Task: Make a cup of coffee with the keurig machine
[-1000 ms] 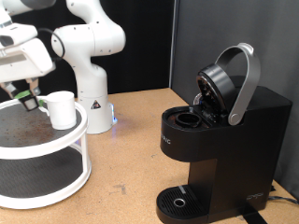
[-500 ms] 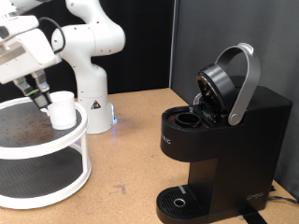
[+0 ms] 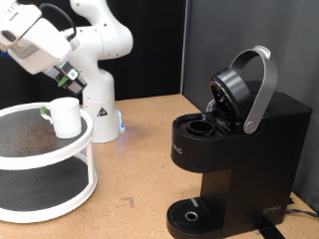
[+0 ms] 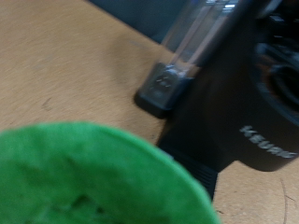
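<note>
Exterior view. The gripper (image 3: pixel 68 77) is raised at the upper left of the picture, above the cup (image 3: pixel 66 117) and clear of it. Something small and green shows at its fingertips; whether the jaws are apart or clamped on it cannot be told from here. The cup stands upright on the top tier of a round white two-tier stand (image 3: pixel 60 159), close to the tier's rim on the side toward the exterior view's right. The stand rests on the brown worktop (image 3: pixel 140 169), with the robot arm's white base (image 3: pixel 98 110) just behind it. The keurig machine (image 3: pixel 239 159) stands on the worktop at the exterior view's right, well apart from the stand. Its lid is raised with the grey arched handle (image 3: pixel 261 90) tilted up and back, and the pod chamber beneath lies open. The round drip base at the machine's foot carries no cup.

Wrist view. A blurred green mass (image 4: pixel 84 177) fills the near field; its identity cannot be resolved. Beyond it appear the worktop and the black body of the keurig machine, its lettering partly legible.
</note>
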